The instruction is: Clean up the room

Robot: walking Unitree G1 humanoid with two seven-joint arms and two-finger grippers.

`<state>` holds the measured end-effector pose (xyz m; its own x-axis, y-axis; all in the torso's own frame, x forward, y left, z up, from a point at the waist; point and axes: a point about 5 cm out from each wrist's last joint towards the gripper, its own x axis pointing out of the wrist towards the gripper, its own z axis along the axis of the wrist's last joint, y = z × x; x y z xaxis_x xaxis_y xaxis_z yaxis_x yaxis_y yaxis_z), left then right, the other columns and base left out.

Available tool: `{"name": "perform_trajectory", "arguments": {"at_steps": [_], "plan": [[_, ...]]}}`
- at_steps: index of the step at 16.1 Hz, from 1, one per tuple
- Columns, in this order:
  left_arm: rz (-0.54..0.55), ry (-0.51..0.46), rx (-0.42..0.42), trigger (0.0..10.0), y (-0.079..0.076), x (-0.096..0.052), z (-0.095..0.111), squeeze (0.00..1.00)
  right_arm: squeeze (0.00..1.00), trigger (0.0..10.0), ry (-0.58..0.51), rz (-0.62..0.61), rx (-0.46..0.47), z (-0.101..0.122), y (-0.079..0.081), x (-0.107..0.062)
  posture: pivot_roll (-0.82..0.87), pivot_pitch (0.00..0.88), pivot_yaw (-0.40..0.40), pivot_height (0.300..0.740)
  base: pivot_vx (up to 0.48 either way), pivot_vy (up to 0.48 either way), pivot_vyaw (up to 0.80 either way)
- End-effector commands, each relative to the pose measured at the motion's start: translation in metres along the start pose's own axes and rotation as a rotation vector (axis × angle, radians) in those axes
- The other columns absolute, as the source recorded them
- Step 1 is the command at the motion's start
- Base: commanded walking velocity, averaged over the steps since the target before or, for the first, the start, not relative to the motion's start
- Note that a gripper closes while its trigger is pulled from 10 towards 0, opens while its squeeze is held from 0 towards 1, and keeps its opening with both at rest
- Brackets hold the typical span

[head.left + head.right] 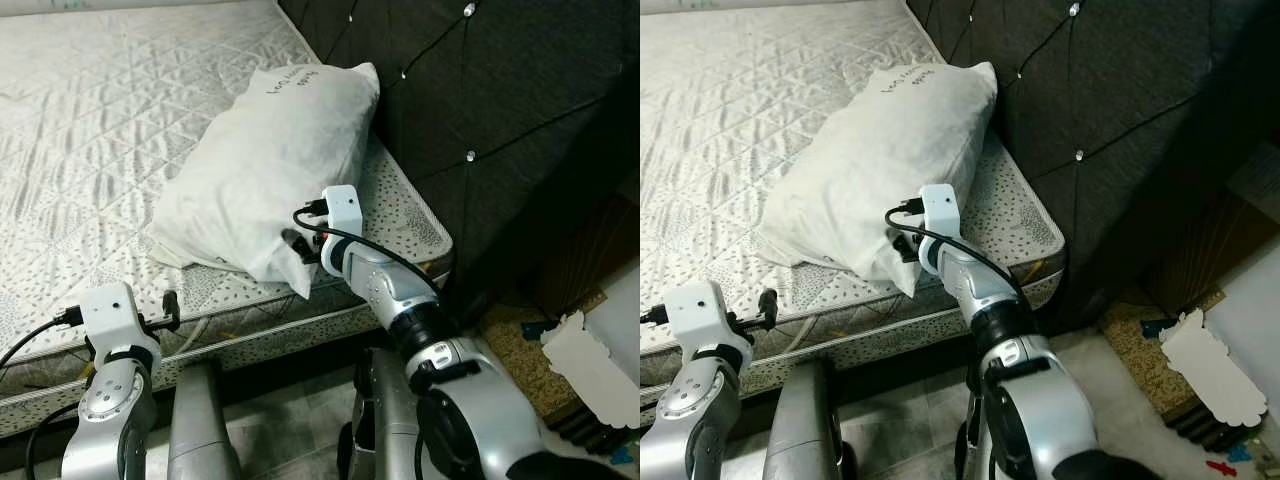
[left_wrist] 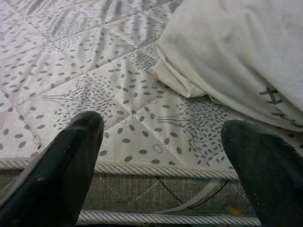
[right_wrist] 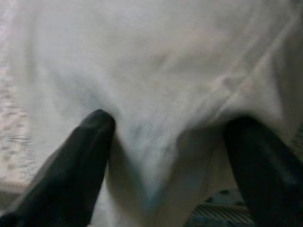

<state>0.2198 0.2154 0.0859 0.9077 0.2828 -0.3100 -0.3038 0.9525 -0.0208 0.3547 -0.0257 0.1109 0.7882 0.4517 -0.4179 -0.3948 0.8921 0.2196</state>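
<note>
At mattress [image 1: 120, 130] corner | right end effector [image 3: 165, 142] wide on pillow [image 1: 270, 160] | left end effector [image 2: 161, 156] wide, idle | risk: w/ 1 thin fold pinched, pillow slips off bed edge

White pillow [image 1: 270, 165] on the mattress [image 1: 90, 140] by the dark headboard [image 1: 480, 110], right claw [image 1: 297, 245] at its corner.
</note>
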Motion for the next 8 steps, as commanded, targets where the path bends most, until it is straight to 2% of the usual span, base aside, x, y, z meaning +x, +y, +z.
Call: {"name": "perform_trajectory", "arguments": {"at_steps": [1, 3, 8], "plan": [[-0.010, -0.005, 0.008, 10.0, -0.001, 0.000, 0.003, 0.00, 0.00, 0.0, -0.015, 0.028, 0.019, 0.006, 0.026, 0.007, 0.02, 0.070, -0.062, 0.536, 0.000, 0.000, 0.00], [-0.007, -0.006, 0.003, 10.0, 0.000, -0.001, 0.004, 0.00, 0.00, 0.0, 0.014, 0.006, 0.003, -0.004, 0.027, 0.010, 0.02, 0.070, -0.070, 0.536, 0.000, 0.000, 0.00], [-0.008, 0.007, -0.005, 10.0, -0.001, -0.003, 0.001, 0.00, 0.00, 0.0, 0.031, 0.012, 0.004, -0.009, 0.022, 0.012, 0.02, 0.071, -0.080, 0.536, 0.000, 0.000, 0.00]]}}
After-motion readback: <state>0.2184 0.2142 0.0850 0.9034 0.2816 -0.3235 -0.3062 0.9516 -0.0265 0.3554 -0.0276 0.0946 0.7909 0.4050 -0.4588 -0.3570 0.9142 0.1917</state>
